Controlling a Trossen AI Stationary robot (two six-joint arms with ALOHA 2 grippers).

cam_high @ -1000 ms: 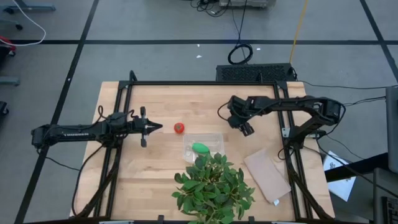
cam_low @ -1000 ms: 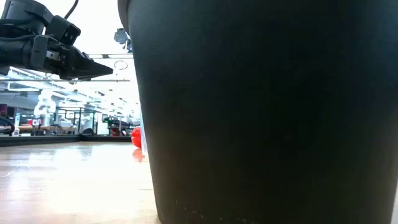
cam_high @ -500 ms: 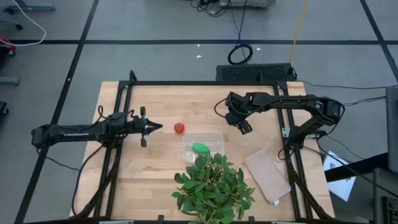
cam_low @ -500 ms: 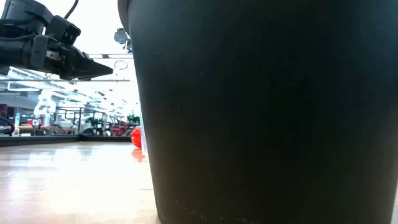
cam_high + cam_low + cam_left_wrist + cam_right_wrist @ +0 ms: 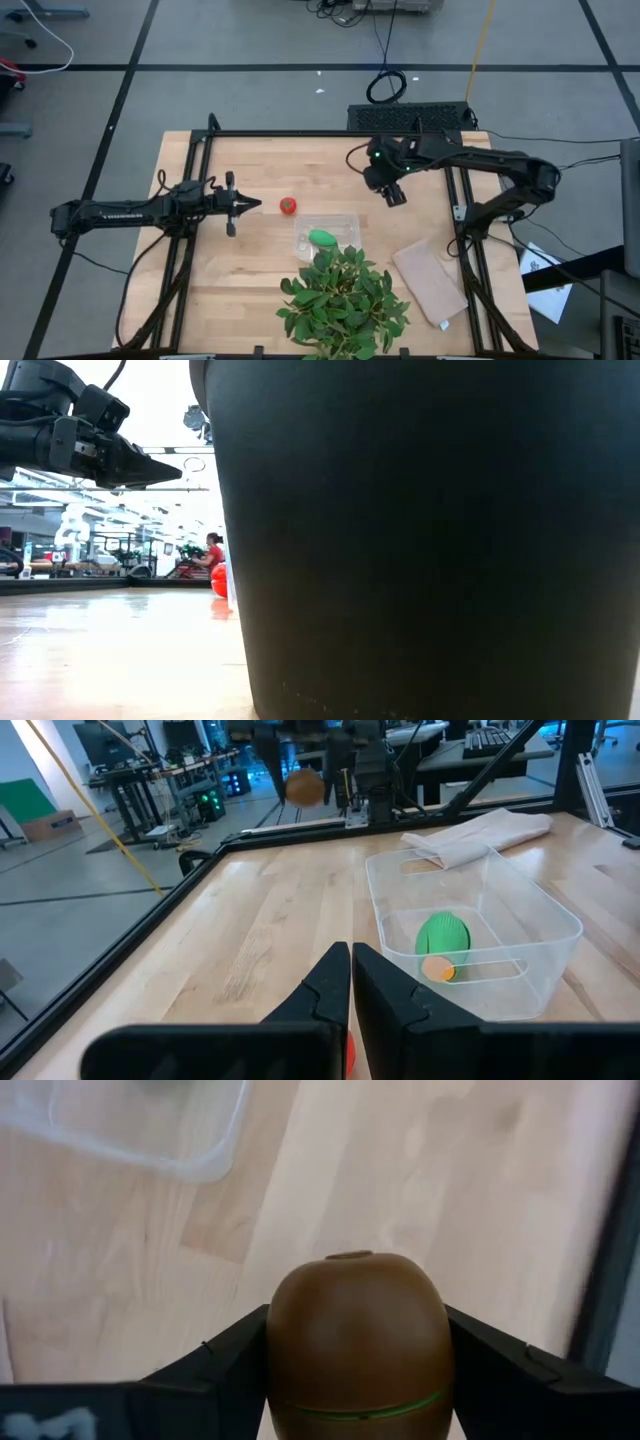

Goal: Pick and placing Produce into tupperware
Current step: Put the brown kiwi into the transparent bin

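Tupperware (image 5: pixel 327 232) sits mid-table with the green piece (image 5: pixel 321 238) inside; tomato (image 5: pixel 287 206) lies just beside it. Right gripper (image 5: pixel 357 1370) clamps the kiwi (image 5: pixel 356 1342) above the table's far side: centre over the tub, then release low. Left gripper (image 5: pixel 252 205) waits pinched together near the tomato.

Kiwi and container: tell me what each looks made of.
The kiwi, clamped in the right gripper, looks like smooth moulded plastic: even brown, a soft sheen, a green seam line. The container looks like thin clear plastic: the green piece and the table show through its glossy walls.
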